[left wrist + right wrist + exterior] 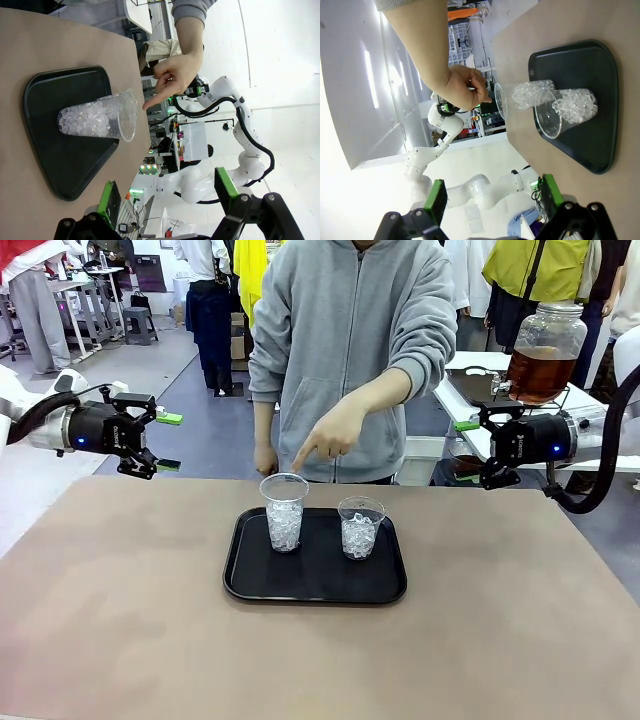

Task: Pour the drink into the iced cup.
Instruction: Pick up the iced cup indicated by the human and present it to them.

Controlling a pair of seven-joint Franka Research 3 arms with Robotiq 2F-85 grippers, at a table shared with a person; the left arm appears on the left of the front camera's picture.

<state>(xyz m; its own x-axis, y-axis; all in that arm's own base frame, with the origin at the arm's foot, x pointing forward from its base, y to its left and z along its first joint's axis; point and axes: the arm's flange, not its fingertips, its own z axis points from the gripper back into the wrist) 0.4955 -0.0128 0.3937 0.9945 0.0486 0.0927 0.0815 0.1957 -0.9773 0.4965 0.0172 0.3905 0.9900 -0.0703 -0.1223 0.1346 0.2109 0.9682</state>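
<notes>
I see a black tray on the table, holding two ice-filled clear cups. A person's hand points down above the tray's left cup; the right cup stands beside it. Behind the tray, left gripper hangs to its left and right gripper to its right, both spread wide and empty. Farthest, beyond the tray's right, the amber drink sits in a glass jar.

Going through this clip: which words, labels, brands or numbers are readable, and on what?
No readable text.
The taller cup, shorter cup, black tray and glass jar carry no print; the grey hoodie is plain.
Marks on the white box behind the table are too blurred to read.
</notes>
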